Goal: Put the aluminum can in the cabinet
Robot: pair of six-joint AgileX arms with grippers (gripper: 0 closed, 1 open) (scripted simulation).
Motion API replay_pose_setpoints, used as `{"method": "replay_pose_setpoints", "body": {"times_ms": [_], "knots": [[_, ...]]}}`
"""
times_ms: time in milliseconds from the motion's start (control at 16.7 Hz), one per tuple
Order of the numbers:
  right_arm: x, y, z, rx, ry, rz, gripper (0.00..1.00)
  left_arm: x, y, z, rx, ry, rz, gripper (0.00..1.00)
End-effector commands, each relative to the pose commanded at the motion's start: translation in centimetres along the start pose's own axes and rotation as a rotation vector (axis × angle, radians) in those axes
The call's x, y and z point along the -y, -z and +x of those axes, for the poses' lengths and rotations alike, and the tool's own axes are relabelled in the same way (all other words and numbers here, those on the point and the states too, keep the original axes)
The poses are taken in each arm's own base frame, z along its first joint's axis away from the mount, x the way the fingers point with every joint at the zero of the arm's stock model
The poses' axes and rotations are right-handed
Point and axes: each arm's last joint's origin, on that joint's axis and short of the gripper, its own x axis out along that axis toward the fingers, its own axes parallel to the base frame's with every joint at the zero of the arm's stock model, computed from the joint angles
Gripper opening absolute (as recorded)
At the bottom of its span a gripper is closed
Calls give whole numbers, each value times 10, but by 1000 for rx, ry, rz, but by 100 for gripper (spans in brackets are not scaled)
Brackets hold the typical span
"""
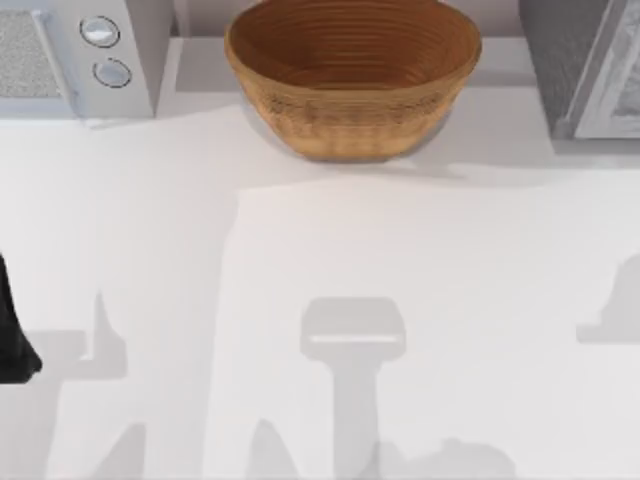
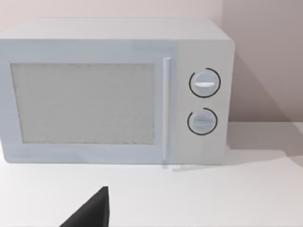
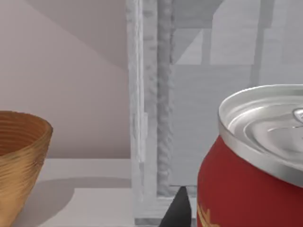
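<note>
One aluminum can (image 3: 246,165) close before cabinet (image 3: 156,109) edge.

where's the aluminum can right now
In the right wrist view the aluminum can sits close to the camera, in front of the cabinet, with the wicker bowl off to the other side.

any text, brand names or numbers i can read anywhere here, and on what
None can be read.
aluminum can: a yellow-white mark shows at the bottom edge of its red side, cut off by the frame, no letters can be made out.
white appliance: its two round knobs carry no numbers or marks.
cabinet and wicker bowl: no writing.
</note>
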Motion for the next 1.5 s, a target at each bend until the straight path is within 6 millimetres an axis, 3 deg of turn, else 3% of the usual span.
{"method": "replay_pose_setpoints", "body": {"times_ms": [240, 480, 780, 1140, 1500], "knots": [[-4, -82, 14, 15, 1, 0, 0, 0, 0, 0, 0, 0, 0, 100], [-12, -157, 44, 12, 3, 0, 0, 0, 0, 0, 0, 0, 0, 100], [-26, -227, 93, 6, 4, 2, 0, 0, 0, 0, 0, 0, 0, 100], [-41, -269, 140, 2, 4, 5, 0, 0, 0, 0, 0, 0, 0, 100], [-46, -272, 153, -14, 1, -1, 0, 0, 0, 0, 0, 0, 0, 100]]}}
